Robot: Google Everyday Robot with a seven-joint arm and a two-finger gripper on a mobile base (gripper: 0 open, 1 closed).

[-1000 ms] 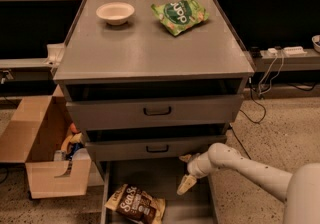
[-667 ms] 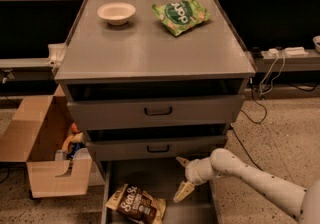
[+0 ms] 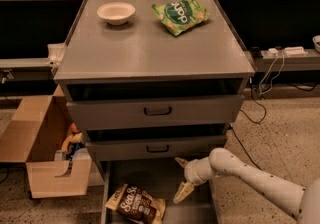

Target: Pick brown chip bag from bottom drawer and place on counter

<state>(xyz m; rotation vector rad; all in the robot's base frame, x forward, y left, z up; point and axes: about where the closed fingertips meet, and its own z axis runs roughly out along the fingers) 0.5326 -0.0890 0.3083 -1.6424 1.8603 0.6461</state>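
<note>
Brown chip bag lies in the open bottom drawer, not yet grasped. Gripper hangs over the drawer, spread wide and empty, with the bag at its 8 o'clock, near but apart. Judged outstanding: grasp, lift, placement on counter.

One camera stands in front of the cabinet and above it, facing it squarely and tilted down, so the whole tabletop shows from front edge to back. It sits close: the cabinet fills most of the width, and the lower edge cuts the open bottom drawer. The arm enters from the lower right corner, its hand over the drawer's right part, fingers spread.
</note>
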